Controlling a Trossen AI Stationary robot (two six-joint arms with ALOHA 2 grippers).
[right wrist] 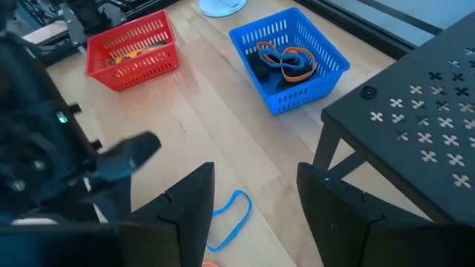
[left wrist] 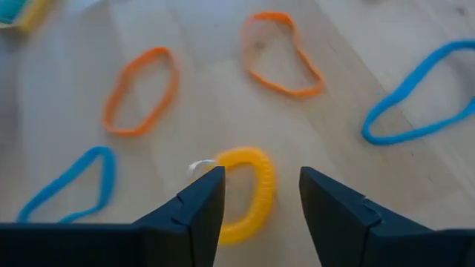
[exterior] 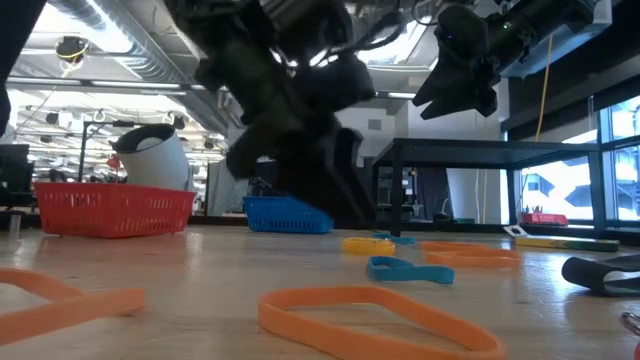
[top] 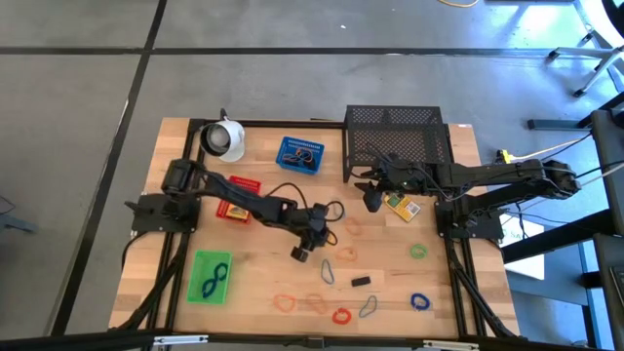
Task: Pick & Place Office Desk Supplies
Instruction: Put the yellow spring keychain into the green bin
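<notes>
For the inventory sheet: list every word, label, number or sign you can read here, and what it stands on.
No text can be read in any view.
Yellow box: printing on its top, too small to read.
Red tray, blue tray, green tray: no labels visible.
Black mesh rack: only cross-shaped cut-outs, no lettering.
Signs in the room behind the table, low view: blurred, unreadable.

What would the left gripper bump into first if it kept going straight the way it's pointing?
Most likely the yellow band loop. The left gripper points down at the wooden table, fingers open, with that loop lying between and just ahead of them. How far above it the fingertips are is hard to tell.
</notes>
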